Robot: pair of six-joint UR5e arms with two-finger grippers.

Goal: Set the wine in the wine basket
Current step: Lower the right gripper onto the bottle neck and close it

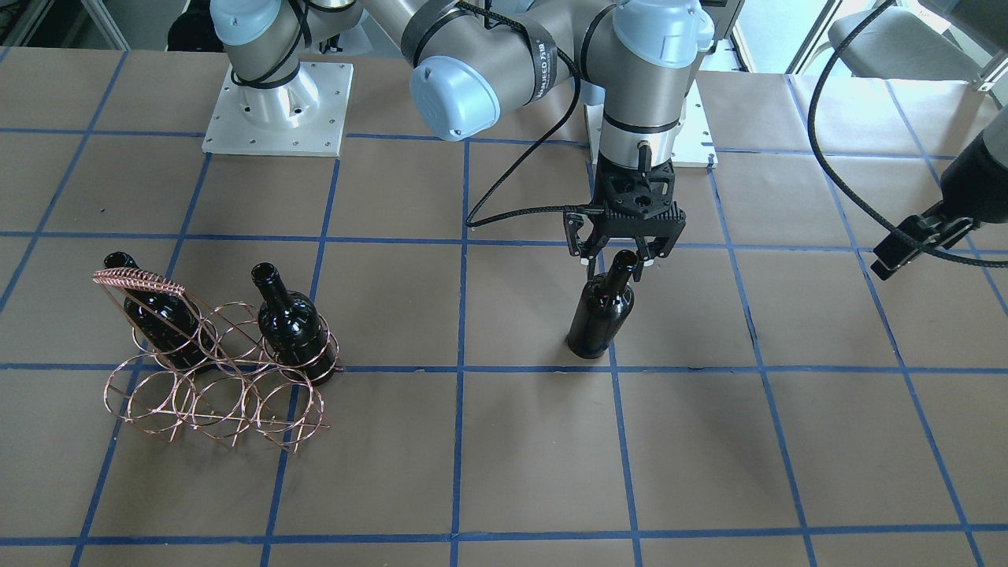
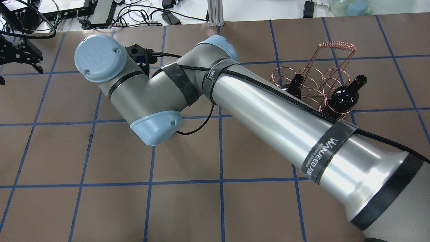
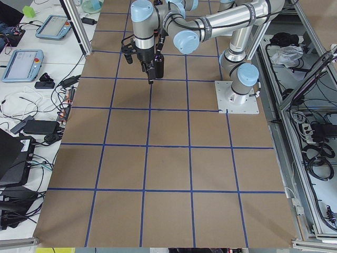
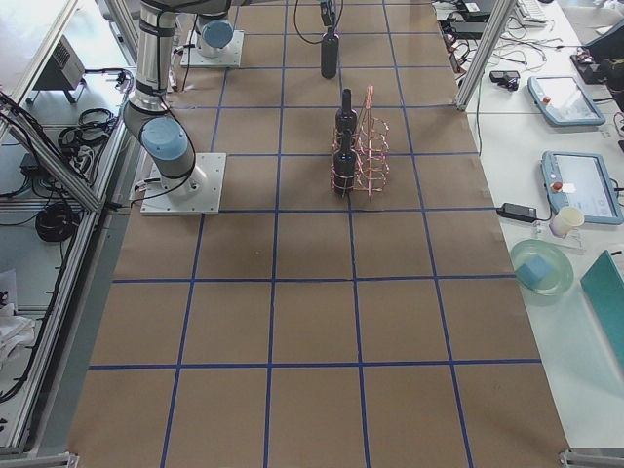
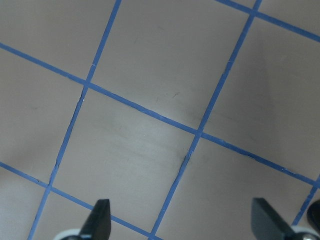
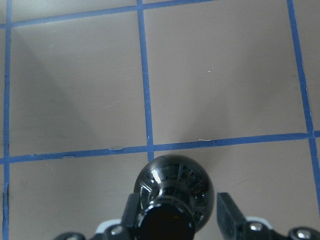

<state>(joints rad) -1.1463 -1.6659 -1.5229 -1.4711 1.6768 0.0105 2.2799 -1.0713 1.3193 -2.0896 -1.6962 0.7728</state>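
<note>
A glossy black wine bottle (image 1: 602, 315) stands upright on the brown table, apart from the basket; it also shows in the right wrist view (image 6: 172, 192). My right gripper (image 1: 620, 253) hangs over it, open, with its fingers on either side of the neck; in the right wrist view (image 6: 177, 215) one finger is close to the neck and the other stands apart. The copper wire wine basket (image 1: 220, 378) holds two look-alike bottles (image 1: 157, 311) (image 1: 291, 323) in the end rings of the row nearer the robot. My left gripper (image 5: 185, 220) is open and empty over bare table.
The basket's tall coil-wrapped handle (image 1: 138, 277) rises between the two rows. The right arm's long forearm (image 2: 278, 117) stretches across the table and hides the free bottle in the overhead view. Blue tape lines grid the table.
</note>
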